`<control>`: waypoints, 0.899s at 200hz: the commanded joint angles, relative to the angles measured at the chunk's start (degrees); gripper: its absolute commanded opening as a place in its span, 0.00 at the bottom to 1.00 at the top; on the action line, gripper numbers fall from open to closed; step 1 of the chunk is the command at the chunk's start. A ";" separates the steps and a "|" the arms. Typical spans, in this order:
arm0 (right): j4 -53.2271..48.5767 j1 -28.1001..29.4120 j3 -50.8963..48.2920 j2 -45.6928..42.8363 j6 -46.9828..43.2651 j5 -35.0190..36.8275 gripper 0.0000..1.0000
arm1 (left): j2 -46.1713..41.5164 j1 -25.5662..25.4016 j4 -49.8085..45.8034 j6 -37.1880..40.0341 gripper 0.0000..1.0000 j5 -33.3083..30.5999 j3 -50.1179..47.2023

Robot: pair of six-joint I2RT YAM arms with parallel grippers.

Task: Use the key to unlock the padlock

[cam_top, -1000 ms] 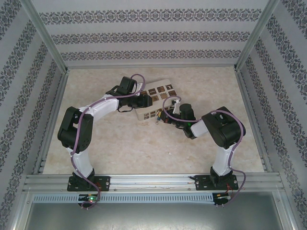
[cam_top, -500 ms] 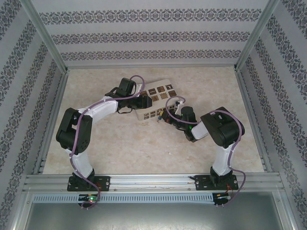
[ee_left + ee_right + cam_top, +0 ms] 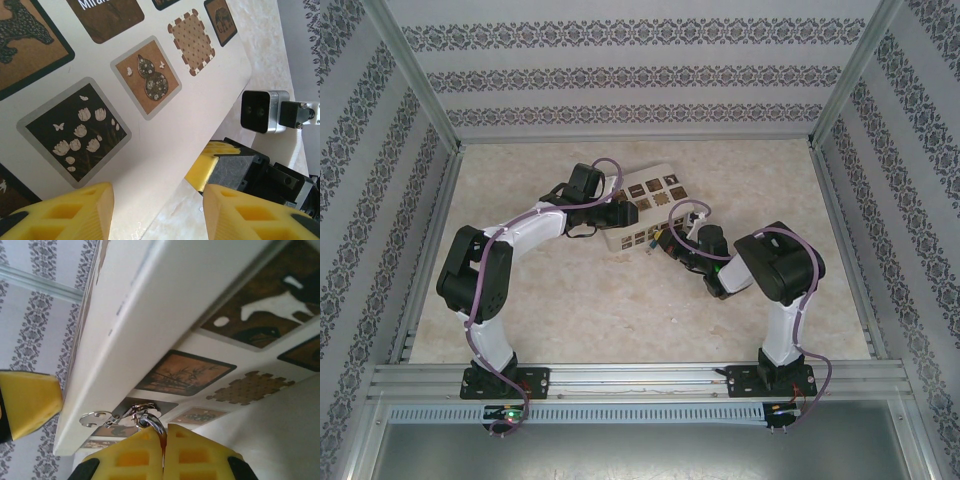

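Observation:
My right gripper (image 3: pixel 164 432) is shut on a small silver piece that I take for the padlock (image 3: pixel 150 421). Its curved end sticks out of the fingertips, with a thin wire ring (image 3: pixel 135 410) and a flat silver tab (image 3: pixel 95 418) hanging from it, right against the front side of the cream box (image 3: pixel 165 305). The padlock's body is hidden. From above, the right gripper (image 3: pixel 662 238) sits at the box's near edge. My left gripper (image 3: pixel 157 200) stands open astride the box's (image 3: pixel 200 100) near corner, one finger over the top face and one over the table. From above, the left gripper (image 3: pixel 625 212) is at the box's (image 3: pixel 655 190) left end.
The box lies askew on the marble-patterned table (image 3: pixel 570 300). The right arm's yellow finger (image 3: pixel 207 165) and wrist camera (image 3: pixel 257 111) are close beside the left fingers. Metal posts and patterned walls (image 3: pixel 640 75) enclose the table.
The right gripper has hardly moved at the box's front edge. The left arm shifted slightly, and the box has stayed put.

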 commanded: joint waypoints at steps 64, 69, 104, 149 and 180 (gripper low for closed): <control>7.25 2.43 -1.30 2.64 9.58 13.29 0.00 | 1.61 -2.69 -7.23 -2.03 0.50 1.04 -3.81; 7.48 2.53 -1.27 2.81 10.03 13.68 0.00 | 1.60 -2.76 -7.20 -1.96 0.50 1.04 -3.86; 9.94 2.71 -1.12 4.31 12.69 15.04 0.00 | 1.58 -2.78 -6.98 -1.87 0.50 1.18 -3.81; 10.34 2.80 -1.47 4.53 13.58 16.79 0.00 | 1.57 -2.84 -6.88 -1.64 0.50 1.31 -3.75; 10.78 2.37 -1.69 4.43 13.81 17.30 0.00 | 1.45 -2.77 -7.04 -1.33 0.50 1.22 -3.47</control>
